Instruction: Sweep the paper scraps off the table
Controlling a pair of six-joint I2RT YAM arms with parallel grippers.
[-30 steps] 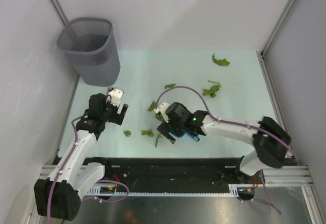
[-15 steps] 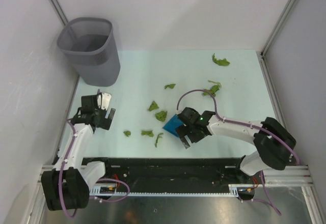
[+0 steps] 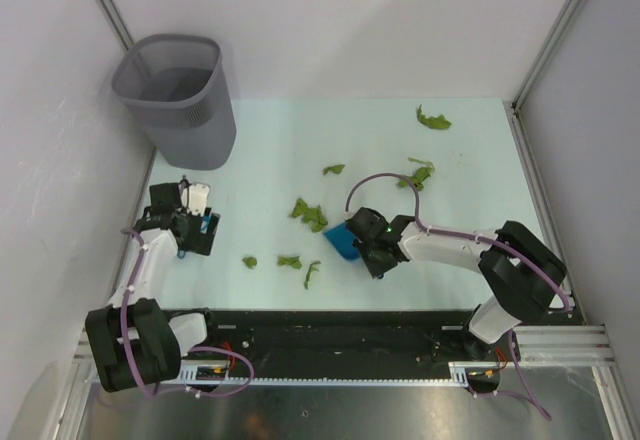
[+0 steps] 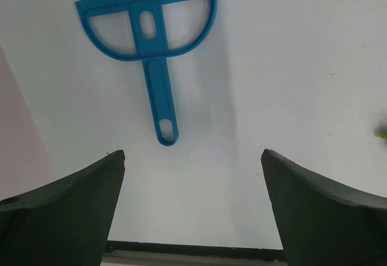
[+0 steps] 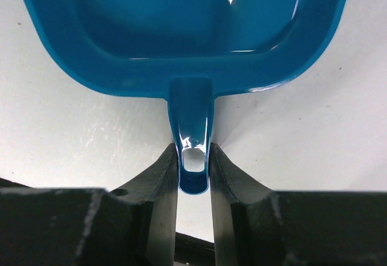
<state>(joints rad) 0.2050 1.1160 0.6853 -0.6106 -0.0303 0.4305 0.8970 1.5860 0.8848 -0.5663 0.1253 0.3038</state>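
Several green paper scraps lie on the pale table (image 3: 470, 210): one at the back right (image 3: 433, 118), two mid-table (image 3: 333, 169) (image 3: 416, 175), a clump (image 3: 308, 214) by the dustpan, and three near the front (image 3: 249, 261) (image 3: 289, 261) (image 3: 311, 274). My right gripper (image 3: 362, 248) (image 5: 193, 163) is shut on the handle of the blue dustpan (image 3: 343, 241) (image 5: 181, 30), which rests flat on the table. At the left edge my left gripper (image 3: 193, 228) (image 4: 192, 154) stands open and holds nothing. The blue brush (image 4: 148, 30) lies just ahead of it, its handle end (image 4: 166, 134) pointing at the jaws.
A grey mesh wastebasket (image 3: 180, 100) stands at the back left corner. White walls close in the left, back and right sides. A black rail (image 3: 320, 325) runs along the near edge between the arm bases.
My right gripper has come round to the front right of the dustpan and closed on its handle. The left arm has swung left toward the table's left edge, still open.
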